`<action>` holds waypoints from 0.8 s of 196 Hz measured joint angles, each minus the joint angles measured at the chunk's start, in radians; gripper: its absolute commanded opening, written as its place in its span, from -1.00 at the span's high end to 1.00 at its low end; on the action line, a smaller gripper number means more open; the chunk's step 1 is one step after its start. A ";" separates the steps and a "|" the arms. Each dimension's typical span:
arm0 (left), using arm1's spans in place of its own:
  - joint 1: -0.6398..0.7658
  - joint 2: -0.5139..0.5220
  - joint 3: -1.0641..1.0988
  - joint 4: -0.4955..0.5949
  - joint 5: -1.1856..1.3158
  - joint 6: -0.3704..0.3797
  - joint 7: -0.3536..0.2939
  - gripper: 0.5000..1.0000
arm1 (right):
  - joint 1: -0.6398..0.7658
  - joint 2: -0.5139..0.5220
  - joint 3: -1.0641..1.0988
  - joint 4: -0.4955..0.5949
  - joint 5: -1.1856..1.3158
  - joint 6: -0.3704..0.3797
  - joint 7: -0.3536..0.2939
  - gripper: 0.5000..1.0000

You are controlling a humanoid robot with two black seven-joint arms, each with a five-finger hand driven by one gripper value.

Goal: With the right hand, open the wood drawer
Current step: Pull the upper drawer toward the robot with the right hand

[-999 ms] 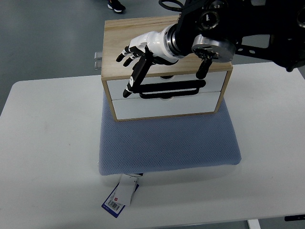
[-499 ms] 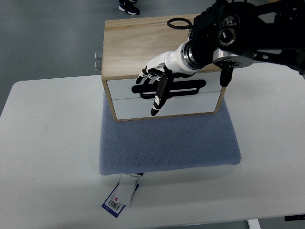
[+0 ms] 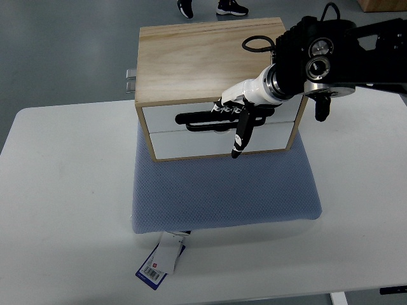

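Note:
The wood drawer box (image 3: 203, 60) stands on a blue-grey cushion (image 3: 222, 190). It has two white drawer fronts, the upper drawer (image 3: 162, 117) and the lower drawer (image 3: 191, 143), and both are shut. My right hand (image 3: 234, 117) comes in from the right on a black arm (image 3: 331, 54). It sits against the middle of the upper drawer front, by its handle notch. Its knuckles are at the drawer's top edge and one black finger (image 3: 238, 140) points down over the lower drawer. It holds nothing. A black handle lies across the upper front.
The cushion lies on a white table (image 3: 63, 190). A paper tag (image 3: 160, 260) sticks out from the cushion's front left. A metal bracket (image 3: 130, 81) shows behind the box on the left. A person's shoes (image 3: 230, 7) are on the floor at the top.
My right hand has moved right and down from above the box's left top to the middle of the upper drawer front. The drawers have not moved.

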 measured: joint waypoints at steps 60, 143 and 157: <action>0.000 0.000 0.000 0.000 -0.001 0.000 0.000 -1.00 | -0.018 0.006 0.000 -0.004 -0.009 0.025 0.000 -0.76; 0.000 0.000 0.000 0.002 -0.002 0.001 0.000 -1.00 | -0.008 -0.008 0.019 0.014 0.019 0.168 0.000 -0.76; 0.000 0.000 0.000 0.002 -0.002 0.001 0.000 -1.00 | -0.008 -0.012 0.026 0.024 0.023 0.174 0.000 -0.76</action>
